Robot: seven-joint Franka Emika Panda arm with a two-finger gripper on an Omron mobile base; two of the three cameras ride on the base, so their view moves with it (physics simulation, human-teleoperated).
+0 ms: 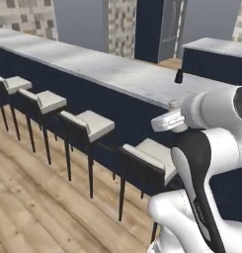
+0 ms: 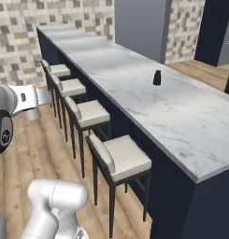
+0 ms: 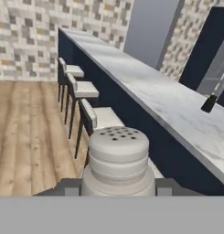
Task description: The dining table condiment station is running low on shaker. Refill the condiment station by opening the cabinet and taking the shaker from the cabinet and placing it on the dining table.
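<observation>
The shaker (image 3: 118,157), a pale grey cylinder with a holed rounded cap, stands upright between the fingertips (image 3: 162,187) of my gripper (image 3: 118,188), which is shut on it. In the left base view its cap (image 1: 174,104) pokes up above the hand, beside the near edge of the dining table (image 1: 117,74). In the right base view the gripper (image 2: 32,108) hangs over the wooden floor, left of the stools and apart from the dining table (image 2: 134,79). The long marble top (image 3: 168,100) runs ahead to the right. The cabinet is in the background.
A small dark bottle (image 2: 157,77) (image 1: 179,76) (image 3: 208,104) stands on the marble top. Several pale-cushioned stools (image 2: 120,158) (image 1: 90,123) line the table's near side. A second navy counter (image 1: 211,54) and a tiled wall (image 2: 22,42) lie beyond.
</observation>
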